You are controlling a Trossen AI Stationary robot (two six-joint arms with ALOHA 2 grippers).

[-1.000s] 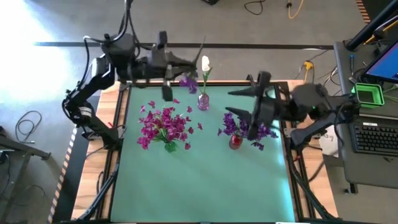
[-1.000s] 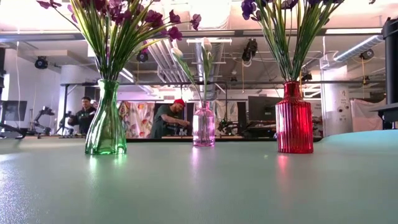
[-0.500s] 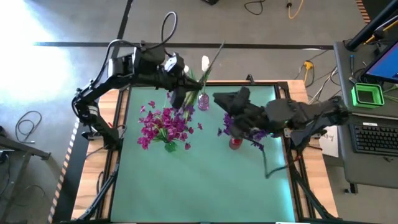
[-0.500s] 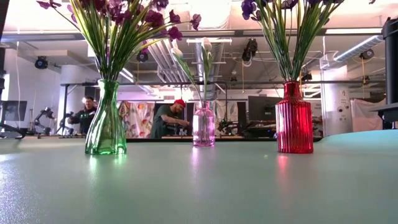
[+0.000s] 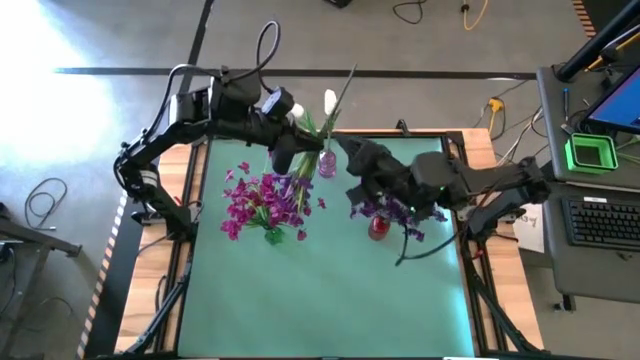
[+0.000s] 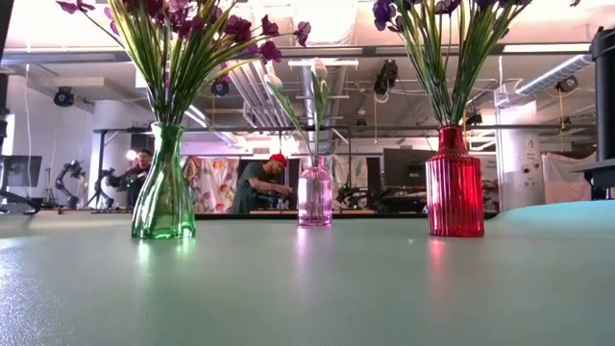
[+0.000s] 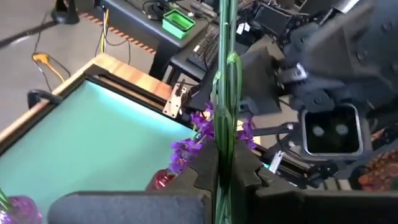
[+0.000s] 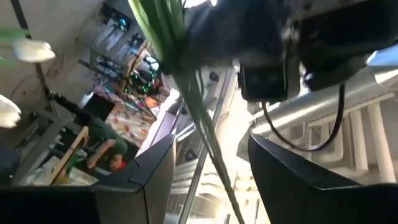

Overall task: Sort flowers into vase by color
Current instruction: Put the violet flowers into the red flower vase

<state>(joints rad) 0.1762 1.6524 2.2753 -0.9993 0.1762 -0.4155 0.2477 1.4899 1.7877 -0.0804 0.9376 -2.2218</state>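
Left gripper (image 7: pixel 222 177) clamping flower stem (image 7: pixel 224 93), right gripper (image 8: pixel 208 165) agape

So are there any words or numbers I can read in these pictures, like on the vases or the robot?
No readable text anywhere.
Green vase, pink vase, red vase: plain glass, no labels.
Keyboard beside the table: keys too small to read.
Patterned banner in the room behind: too blurred to tell if it has words.
Robot arms and the left hand holding a green stem: no markings readable.
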